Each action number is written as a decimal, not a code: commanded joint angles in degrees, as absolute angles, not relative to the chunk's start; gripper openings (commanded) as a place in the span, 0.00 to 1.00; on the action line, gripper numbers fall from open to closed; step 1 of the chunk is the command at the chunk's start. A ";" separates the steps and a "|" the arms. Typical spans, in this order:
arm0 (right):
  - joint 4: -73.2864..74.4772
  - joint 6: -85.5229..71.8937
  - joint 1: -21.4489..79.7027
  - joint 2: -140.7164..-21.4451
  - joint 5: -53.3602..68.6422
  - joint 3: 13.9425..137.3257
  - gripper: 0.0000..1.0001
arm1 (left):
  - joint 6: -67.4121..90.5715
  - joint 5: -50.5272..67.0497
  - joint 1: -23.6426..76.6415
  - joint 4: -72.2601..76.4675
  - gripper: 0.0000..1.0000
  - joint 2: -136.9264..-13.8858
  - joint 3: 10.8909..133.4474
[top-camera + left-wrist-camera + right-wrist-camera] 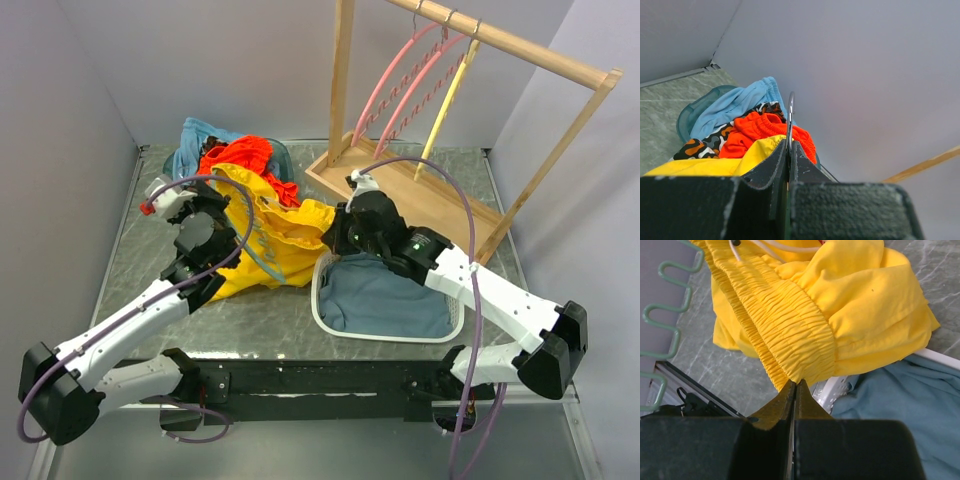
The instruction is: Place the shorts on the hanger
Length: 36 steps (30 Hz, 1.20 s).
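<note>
The bright yellow shorts (275, 235) hang bunched above the table's middle, draped over the teal-green hanger (262, 255), whose arc shows as a thin line across the fabric. My left gripper (212, 208) is at the shorts' left edge. In the left wrist view it (789, 142) is shut on the hanger's metal hook (790, 112), with the shorts (715, 162) just beyond. My right gripper (337, 233) is at the shorts' right edge. In the right wrist view it (795, 383) is shut on the shorts' elastic waistband (790, 330). The hanger's wavy bar (665, 325) shows at the left.
A white basket (322, 310) holding a blue-grey cloth (385, 295) sits under my right arm. A wooden rack (500, 40) at the back right carries pink hangers (395, 85) and a yellow hanger (445, 100). An orange-red garment (245, 155) and a light blue cloth (195, 135) are piled at the back left.
</note>
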<state>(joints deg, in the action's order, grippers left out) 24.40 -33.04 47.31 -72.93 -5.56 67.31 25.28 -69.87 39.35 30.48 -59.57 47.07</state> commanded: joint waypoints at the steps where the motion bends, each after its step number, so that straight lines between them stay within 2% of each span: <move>1: 21.53 -33.57 45.70 -73.56 -2.37 66.71 0.00 | 27.86 -70.22 39.29 31.12 0.01 -56.25 47.46; 6: 21.27 -33.66 45.88 -73.04 -0.97 66.62 0.00 | 26.73 -71.27 39.37 31.81 0.01 -56.51 48.16; 20: 22.59 -37.97 51.06 -64.87 4.39 68.81 0.00 | 11.61 -72.51 39.29 52.99 0.01 -64.86 49.92; 31: 25.22 -37.71 56.51 -65.83 0.09 70.66 0.00 | 10.55 -73.12 39.29 52.03 0.01 -68.29 54.05; 36: 27.07 -37.27 59.23 -66.09 -5.62 71.89 0.00 | 10.63 -73.74 39.37 51.60 0.01 -69.87 55.19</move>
<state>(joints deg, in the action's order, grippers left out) 24.38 -37.65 56.47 -67.20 -3.14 67.75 10.96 -72.36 40.07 47.55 -69.08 51.72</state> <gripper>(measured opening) 0.009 0.067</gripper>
